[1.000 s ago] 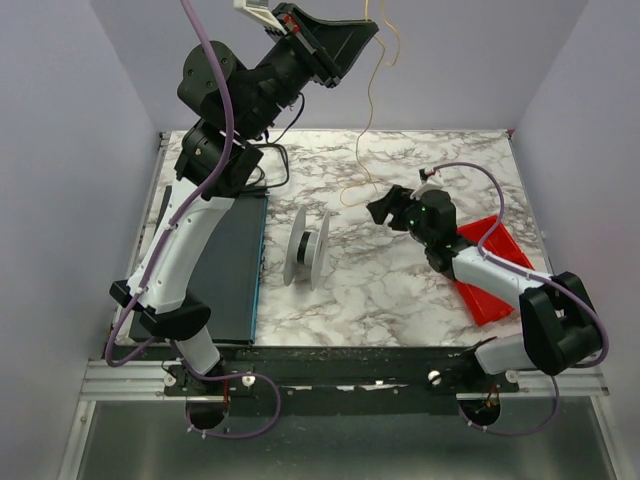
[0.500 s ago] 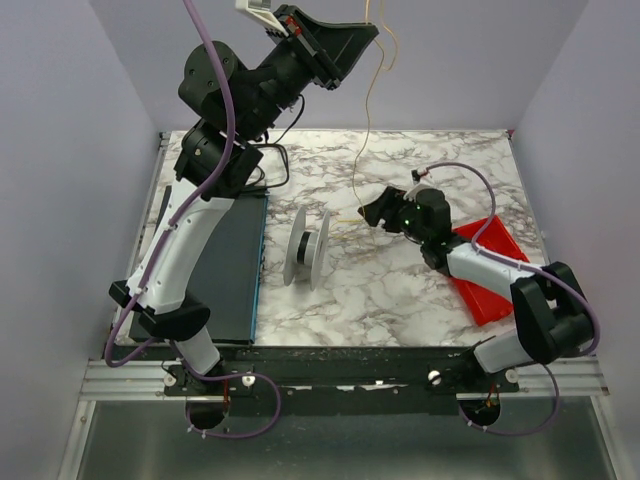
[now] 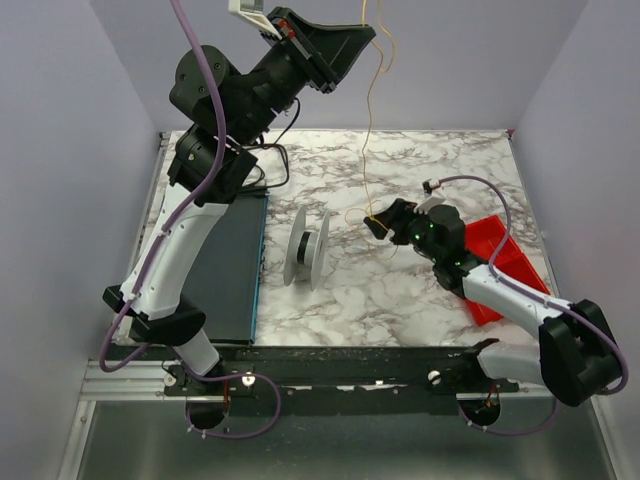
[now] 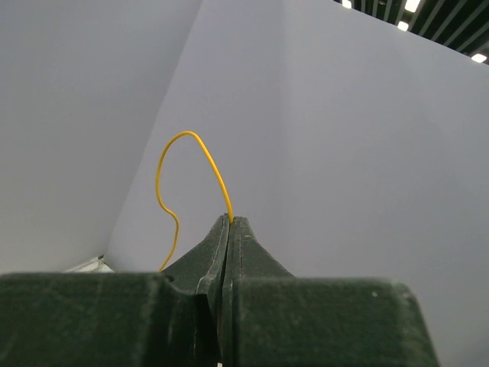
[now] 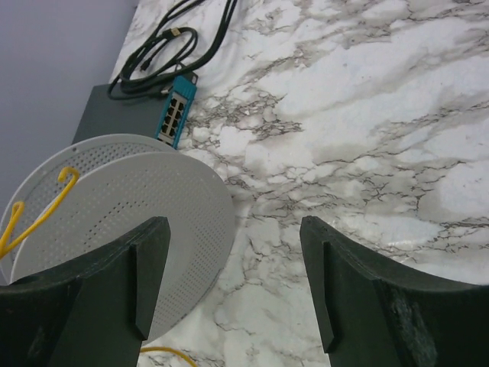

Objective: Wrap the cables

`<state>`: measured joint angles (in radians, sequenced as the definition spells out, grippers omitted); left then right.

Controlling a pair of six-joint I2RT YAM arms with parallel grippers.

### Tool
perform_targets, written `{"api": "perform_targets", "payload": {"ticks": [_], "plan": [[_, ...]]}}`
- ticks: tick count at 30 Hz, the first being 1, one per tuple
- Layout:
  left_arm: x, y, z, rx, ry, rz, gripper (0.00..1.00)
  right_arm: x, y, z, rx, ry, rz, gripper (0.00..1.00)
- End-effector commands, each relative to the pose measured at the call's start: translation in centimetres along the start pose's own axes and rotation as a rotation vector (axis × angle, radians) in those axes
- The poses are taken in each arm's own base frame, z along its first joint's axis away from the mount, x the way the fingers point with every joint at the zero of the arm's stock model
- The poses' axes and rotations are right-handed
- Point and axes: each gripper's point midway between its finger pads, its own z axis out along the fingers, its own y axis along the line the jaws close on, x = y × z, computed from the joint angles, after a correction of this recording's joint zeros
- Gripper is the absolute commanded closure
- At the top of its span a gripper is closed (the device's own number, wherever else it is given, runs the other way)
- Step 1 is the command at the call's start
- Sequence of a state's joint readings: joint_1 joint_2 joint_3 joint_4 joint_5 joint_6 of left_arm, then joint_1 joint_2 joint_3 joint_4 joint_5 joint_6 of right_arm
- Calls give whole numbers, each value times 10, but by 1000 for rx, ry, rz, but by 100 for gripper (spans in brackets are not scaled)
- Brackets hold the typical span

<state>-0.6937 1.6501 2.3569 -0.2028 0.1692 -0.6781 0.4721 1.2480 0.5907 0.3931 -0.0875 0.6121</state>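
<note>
The cable is a thin yellow wire (image 3: 367, 130). My left gripper (image 3: 362, 28) is raised high above the table's back edge and is shut on the wire's upper part. In the left wrist view the wire (image 4: 200, 145) loops out of the closed fingertips of the left gripper (image 4: 231, 222). The wire hangs down to the marble table and ends close to my right gripper (image 3: 378, 222), which is open and empty, low over the table. A white perforated spool (image 3: 307, 247) stands on edge to its left. In the right wrist view the spool (image 5: 153, 206) lies ahead-left of the open right gripper (image 5: 237, 283), with wire (image 5: 34, 218) in front of it.
A black looped cord (image 3: 276, 165) and a blue network switch (image 5: 174, 115) lie at the back left. A dark flat box (image 3: 228, 270) sits left of the spool. A red tray (image 3: 498, 262) lies at the right, under my right arm.
My right arm has drawn a little toward the near side, gripper still open. The wire's lower end has swung right, toward the right gripper. My left gripper has barely moved.
</note>
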Motion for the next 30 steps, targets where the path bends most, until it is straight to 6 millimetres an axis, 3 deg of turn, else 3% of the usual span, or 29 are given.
{"api": "perform_targets", "payload": {"ticks": [1,6,15,24,30], "plan": [[-19,-28,-11,77,-35,5,100,-9,-5,-4,46,-31,-4,23],[-18,-30,-9,91,-28,13,100,-11,-28,7,187,-21,16,21],[-17,-37,-10,128,-18,15,100,-27,-35,26,264,-41,31,20],[-18,-30,-8,97,-35,16,100,-57,-58,14,337,-83,63,18],[-13,-28,-3,98,-30,8,100,-54,-49,5,289,-69,46,18]]}}
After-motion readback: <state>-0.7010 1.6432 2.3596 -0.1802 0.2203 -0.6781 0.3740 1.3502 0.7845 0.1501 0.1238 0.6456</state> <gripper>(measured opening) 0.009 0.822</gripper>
